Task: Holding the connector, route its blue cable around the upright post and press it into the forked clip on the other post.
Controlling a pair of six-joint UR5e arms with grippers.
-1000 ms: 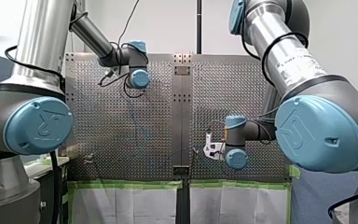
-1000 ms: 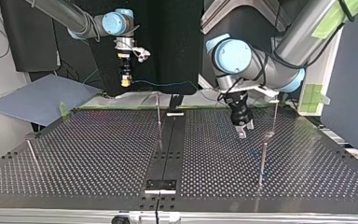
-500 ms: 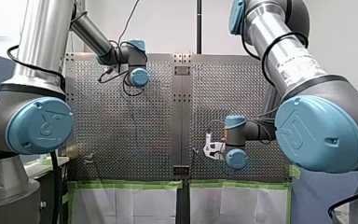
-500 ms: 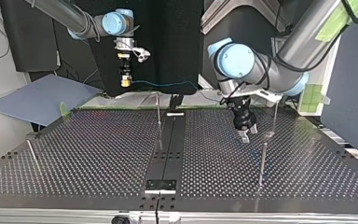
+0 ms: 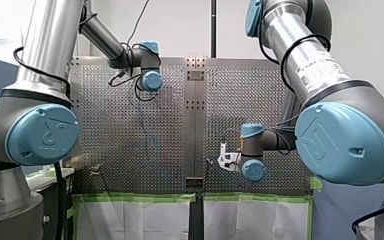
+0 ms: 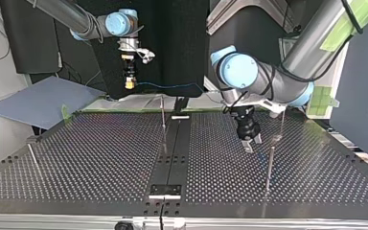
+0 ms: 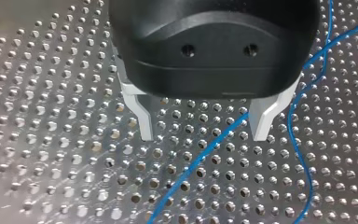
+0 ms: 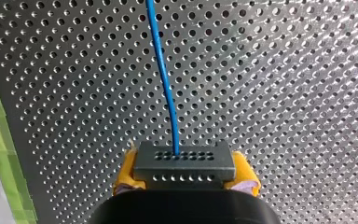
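In the right wrist view my right gripper is shut with its yellow pads on a dark grey connector. The blue cable leaves the connector and runs ahead over the perforated table. In the top view this gripper hangs high at the far left, and the cable runs rightward from it. My left gripper stands open just above the plate, close to a thin upright post. In the left wrist view its pale fingers straddle the blue cable lying on the table.
More thin posts stand on the plate in the top view: one at the middle, one at the far right, one at the left edge. A black strip runs down the middle. A blue sheet lies beyond the left corner.
In the top view my left gripper has shifted and come down toward the near post, its wrist turning. My right arm and the connector have stayed put.
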